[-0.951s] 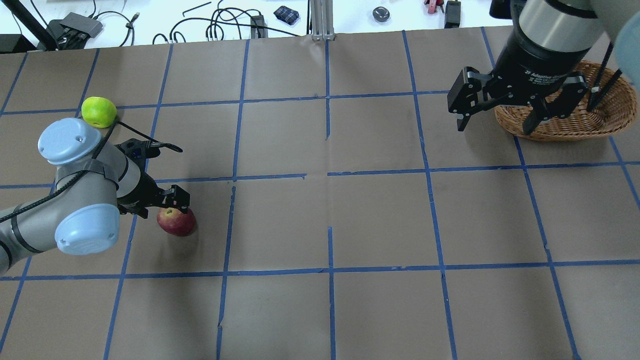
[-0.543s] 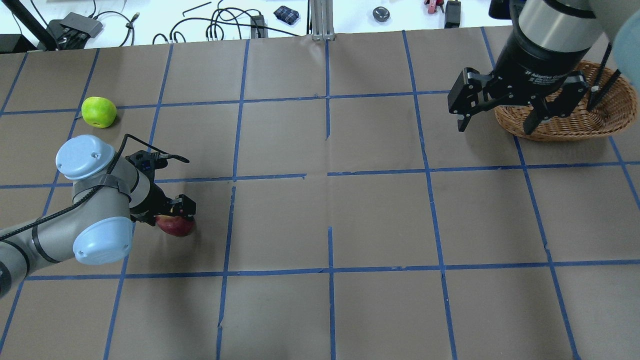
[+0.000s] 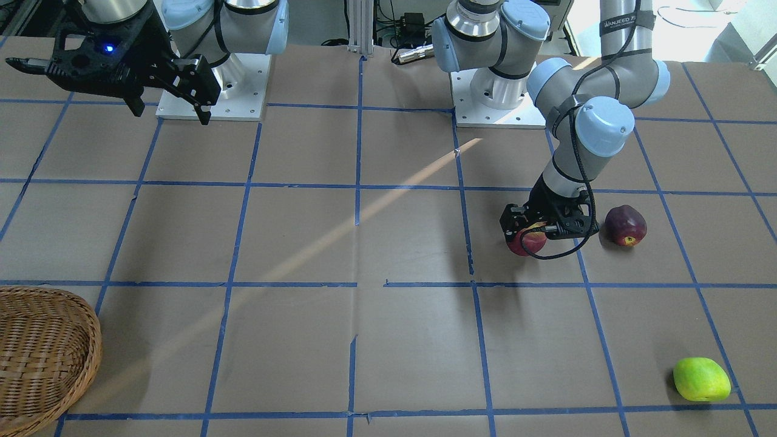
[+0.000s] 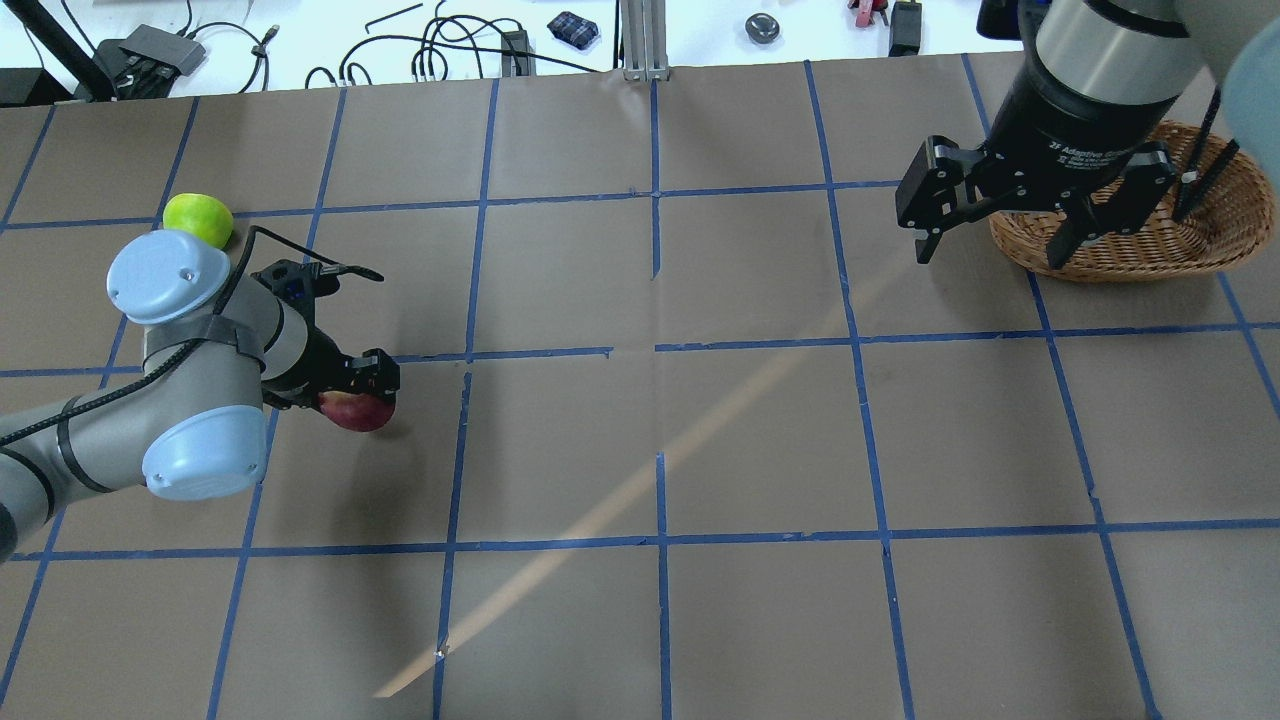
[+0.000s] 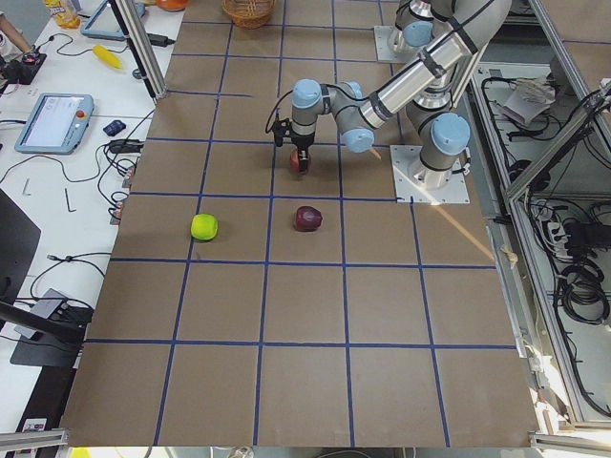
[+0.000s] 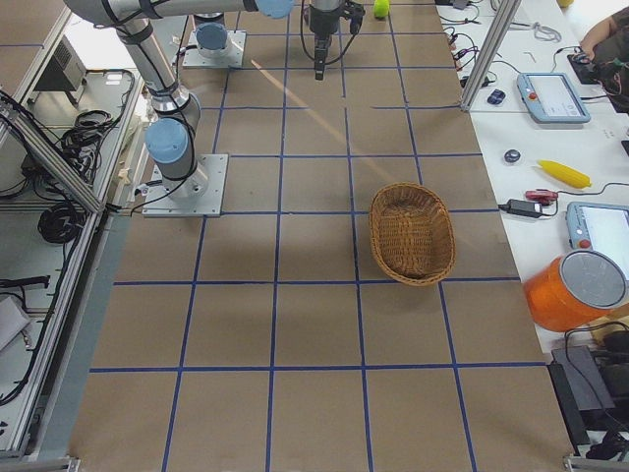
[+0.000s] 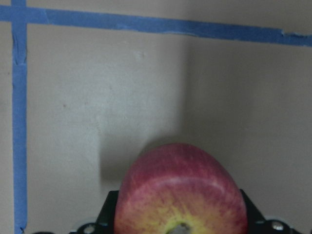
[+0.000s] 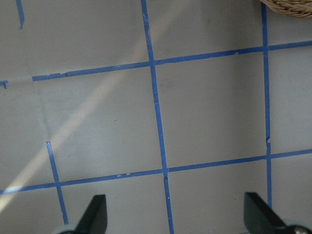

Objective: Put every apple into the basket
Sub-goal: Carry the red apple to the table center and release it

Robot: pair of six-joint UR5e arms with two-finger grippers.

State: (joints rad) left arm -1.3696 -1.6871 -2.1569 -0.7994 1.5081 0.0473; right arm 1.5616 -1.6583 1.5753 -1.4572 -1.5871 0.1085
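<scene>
My left gripper (image 4: 352, 388) is shut on the red apple (image 4: 358, 411), which fills the bottom of the left wrist view (image 7: 180, 195) with its yellowish stem end toward the camera, and holds it just off the paper. The same apple shows in the front view (image 3: 527, 241). The dark maroon apple (image 3: 625, 225) lies just beside that gripper, hidden under the arm in the overhead view. The green apple (image 4: 200, 218) lies farther off at the table's left. The wicker basket (image 4: 1150, 235) stands at the far right. My right gripper (image 4: 995, 245) hangs open and empty, high beside the basket.
The table is brown paper with a blue tape grid (image 4: 660, 350). Cables and small tools (image 4: 450, 50) lie beyond the far edge. The basket's rim shows at the top right corner of the right wrist view (image 8: 292, 7).
My left gripper has come down over the red apple, shut on it and carried it a little toward the far side. The right arm has barely moved.
</scene>
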